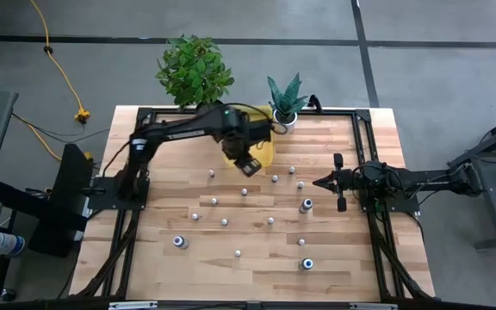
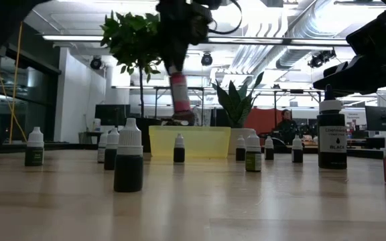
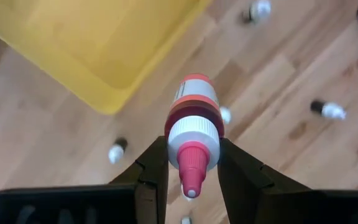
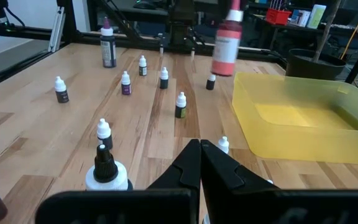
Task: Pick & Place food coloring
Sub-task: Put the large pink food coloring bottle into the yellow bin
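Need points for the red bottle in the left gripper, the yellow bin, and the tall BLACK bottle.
red bottle (image 3: 193, 134): left wrist view, on its white collar.
yellow bin (image 4: 291, 118): right wrist view, on its bare floor.
tall BLACK bottle (image 2: 332, 139): low view, on its label.

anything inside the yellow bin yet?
The yellow bin looks empty: right wrist view shows a bare floor, though its near wall hides a strip. The left gripper holds a red bottle in the air beside its corner, not in it.

Overhead, table-level, two wrist cameras
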You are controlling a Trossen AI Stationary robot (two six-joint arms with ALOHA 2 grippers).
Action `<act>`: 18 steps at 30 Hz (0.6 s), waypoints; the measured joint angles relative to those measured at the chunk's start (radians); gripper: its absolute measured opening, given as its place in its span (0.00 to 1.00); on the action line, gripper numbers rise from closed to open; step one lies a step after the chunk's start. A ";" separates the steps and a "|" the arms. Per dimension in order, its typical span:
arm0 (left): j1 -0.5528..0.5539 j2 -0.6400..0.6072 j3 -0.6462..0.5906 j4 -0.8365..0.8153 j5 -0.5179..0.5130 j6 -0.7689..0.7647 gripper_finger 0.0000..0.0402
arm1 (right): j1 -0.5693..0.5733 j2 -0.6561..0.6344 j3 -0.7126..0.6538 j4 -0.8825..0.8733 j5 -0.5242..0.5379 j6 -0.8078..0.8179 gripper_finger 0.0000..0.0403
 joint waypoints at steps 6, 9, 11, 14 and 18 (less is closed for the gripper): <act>0.048 0.002 0.015 0.025 -0.011 -0.070 0.24 | 0.000 0.000 0.000 0.000 0.000 0.000 0.00; 0.075 0.002 0.015 0.029 -0.065 -0.139 0.24 | 0.000 0.000 0.000 0.000 0.000 0.000 0.00; 0.092 0.002 0.015 0.042 -0.110 -0.158 0.24 | 0.000 0.000 0.000 0.000 0.000 0.000 0.00; 0.112 0.002 0.001 0.087 -0.167 -0.184 0.24 | 0.000 0.000 0.000 0.000 0.000 0.000 0.00; 0.133 0.002 -0.033 0.164 -0.203 -0.226 0.24 | 0.000 0.000 0.000 0.000 0.000 0.000 0.00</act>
